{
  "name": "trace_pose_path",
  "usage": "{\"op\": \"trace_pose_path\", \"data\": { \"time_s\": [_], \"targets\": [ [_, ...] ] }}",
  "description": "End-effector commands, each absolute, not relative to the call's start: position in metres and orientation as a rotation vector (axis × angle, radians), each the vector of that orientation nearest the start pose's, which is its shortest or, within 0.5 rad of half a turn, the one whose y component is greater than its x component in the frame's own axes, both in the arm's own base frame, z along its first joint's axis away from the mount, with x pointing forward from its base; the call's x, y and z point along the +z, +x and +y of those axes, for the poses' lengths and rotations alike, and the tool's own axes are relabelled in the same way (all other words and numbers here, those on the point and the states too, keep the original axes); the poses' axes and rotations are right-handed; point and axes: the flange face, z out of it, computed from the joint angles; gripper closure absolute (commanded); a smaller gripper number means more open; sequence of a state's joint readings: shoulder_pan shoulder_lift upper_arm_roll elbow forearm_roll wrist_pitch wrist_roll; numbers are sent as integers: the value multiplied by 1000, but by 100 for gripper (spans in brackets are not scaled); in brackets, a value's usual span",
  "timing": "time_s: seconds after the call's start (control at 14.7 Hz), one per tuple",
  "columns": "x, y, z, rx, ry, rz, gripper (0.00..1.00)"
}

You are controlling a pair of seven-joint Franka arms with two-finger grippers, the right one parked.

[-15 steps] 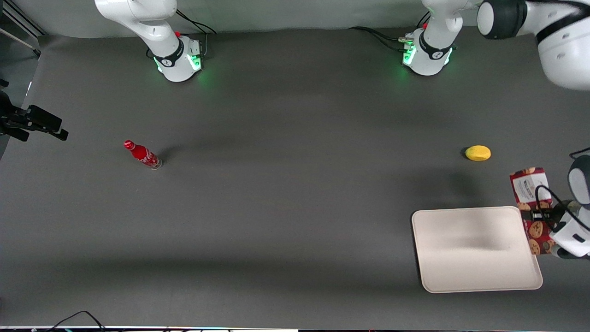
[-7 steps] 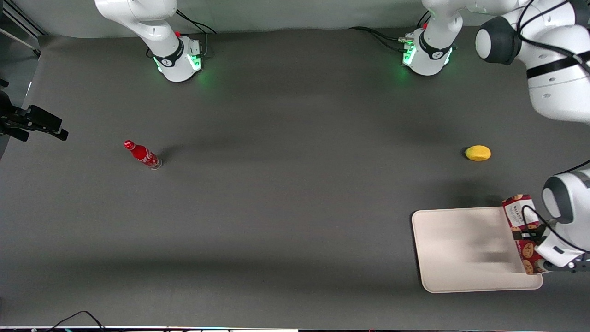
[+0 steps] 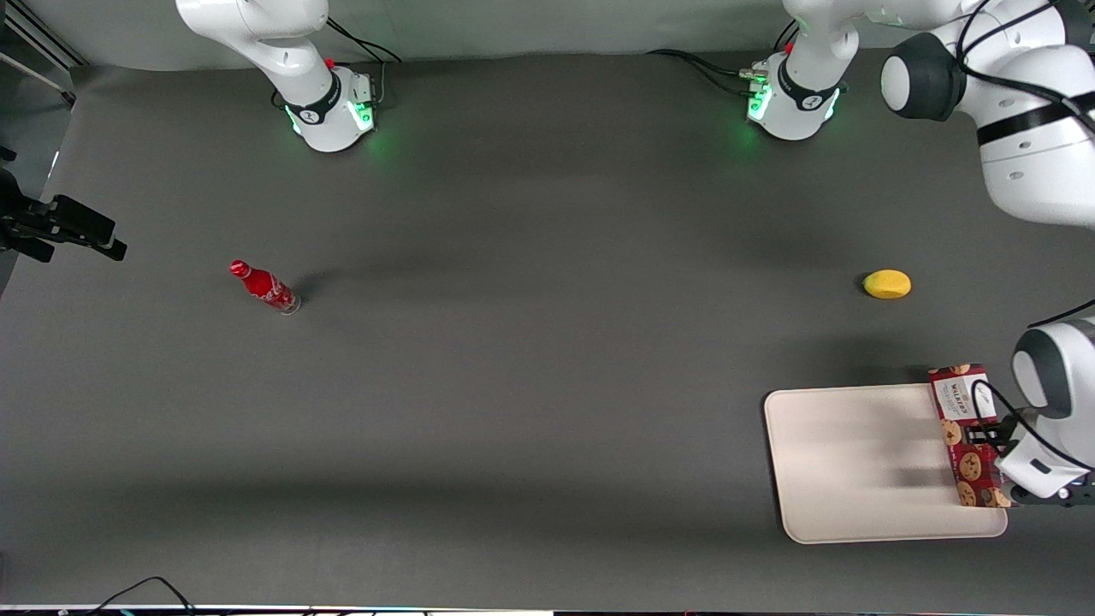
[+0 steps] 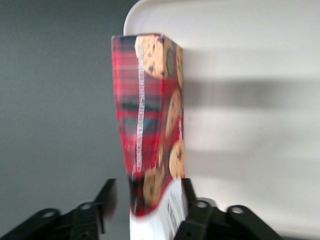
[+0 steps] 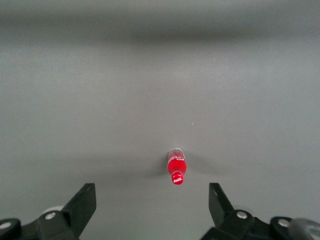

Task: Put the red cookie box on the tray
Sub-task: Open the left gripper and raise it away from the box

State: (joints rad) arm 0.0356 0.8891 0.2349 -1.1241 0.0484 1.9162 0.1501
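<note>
Over the last second the red cookie box point(image 3: 967, 435) has travelled in the left gripper point(image 3: 992, 434) from just off the tray's edge at the working arm's end, near the yellow lemon-like fruit point(image 3: 887, 284), to a spot over the tray point(image 3: 855, 462) itself. In the last half second it has shifted only slightly, and sits lower and closer to the rim. Judgement: transport is nearly done; what remains is finishing the release, and retreat.

Gripper state: opening to release the box; in the wrist view the fingers point(image 4: 196, 212) stand on either side of the white-label end point(image 4: 170, 215).

Box position: along the tray's edge toward the working arm's end, its long axis running toward and away from the front camera, its label end farther from that camera. Whether it touches the tray surface cannot be told. One end reaches the tray's corner point(image 4: 145, 12).

Box appearance: long, narrow, dark-red plaid with chocolate-chip cookie prints. It seems pinched in where it was gripped.

Risk: placed this near the rim, it may rest partly on the raised edge.

A small red bottle point(image 3: 264, 287) stands well apart, toward the parked arm's end of the table.
</note>
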Motion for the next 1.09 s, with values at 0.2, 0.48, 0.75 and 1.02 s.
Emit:
{"op": "trace_pose_path", "data": {
  "time_s": [0.2,0.48,0.75,1.02],
  "targets": [
    [438,711,127,259,-2954,-44,0],
    [556,652,93,328,-3017,-22,0],
    [628,580,17,400,-3082,-19,0],
    [630,503,-17,338,-3096,38,0]
  ]
}}
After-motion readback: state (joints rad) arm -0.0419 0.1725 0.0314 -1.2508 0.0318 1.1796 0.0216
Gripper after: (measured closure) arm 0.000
